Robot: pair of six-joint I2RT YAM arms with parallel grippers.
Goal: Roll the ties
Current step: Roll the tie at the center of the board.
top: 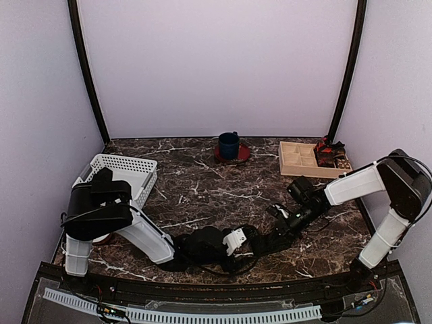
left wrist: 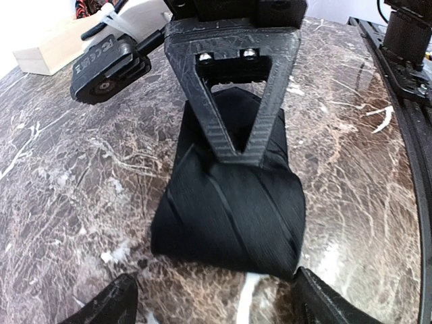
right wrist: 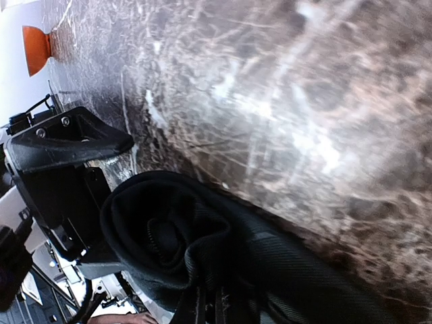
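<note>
**Black tie (left wrist: 229, 216) rolled up to the right of the white basket (top: 128, 160)**

Starting at the left, the white basket sits on the marble table (top: 202, 189). The left arm reaches from beside it out to the right, low over the tabletop.

The left gripper (left wrist: 217, 302) ends up right of the basket and nearer the front edge. Its jaws are spread wide. In the left wrist view one fingertip shows on each side of the roll, and neither one touches the fabric.

The tie is just past that, bunched into a fat, loose coil lying on the marble. In the right wrist view you can see the layers curling round in the middle.

The right gripper (left wrist: 236, 152) comes next. It's down on top of the coil with its jaws together, pinched on the tie's fabric.

Further right of the basket and toward the back wall there's a blue cup (top: 229, 143) on a red saucer (top: 241, 154). Furthest from the basket is a wooden tray (top: 300, 158) with compartments. There's some red and black stuff in its far corner, but it's too small to make out.
</note>
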